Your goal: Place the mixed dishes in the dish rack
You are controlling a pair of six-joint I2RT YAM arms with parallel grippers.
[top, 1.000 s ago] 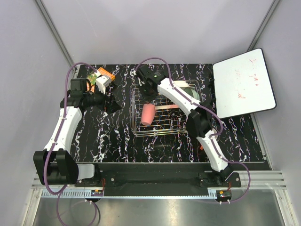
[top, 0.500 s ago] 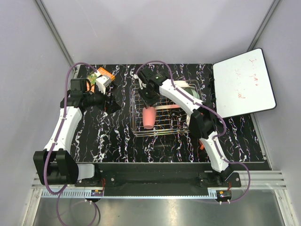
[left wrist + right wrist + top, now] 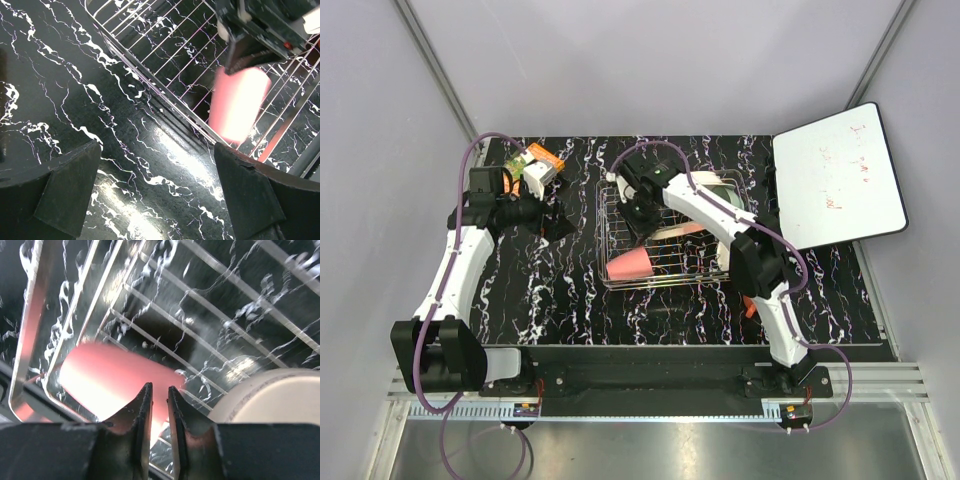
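The pink tumbler (image 3: 630, 264) lies on its side in the front-left corner of the wire dish rack (image 3: 603, 236). It also shows in the left wrist view (image 3: 237, 105) and the right wrist view (image 3: 110, 375). My right gripper (image 3: 642, 212) hangs over the rack just behind the tumbler; its jaws (image 3: 159, 395) are almost together with nothing between them. A cream dish (image 3: 270, 395) sits in the rack beside it, and a pink-edged plate (image 3: 682, 228) and a pale dish (image 3: 715, 185) lie further right. My left gripper (image 3: 560, 222) is wide open and empty (image 3: 155, 195) over the table left of the rack.
An orange-green snack packet (image 3: 535, 160) lies at the back left. A white board (image 3: 835, 175) lies at the back right. A small orange thing (image 3: 748, 305) shows beside the right arm, mostly hidden. The rack's left rail (image 3: 165, 100) runs to the right of the left gripper.
The pink tumbler was held upright under my right gripper, then dropped and now lies on its side in the rack's front-left corner. My right gripper moved toward the front. The left arm has not moved.
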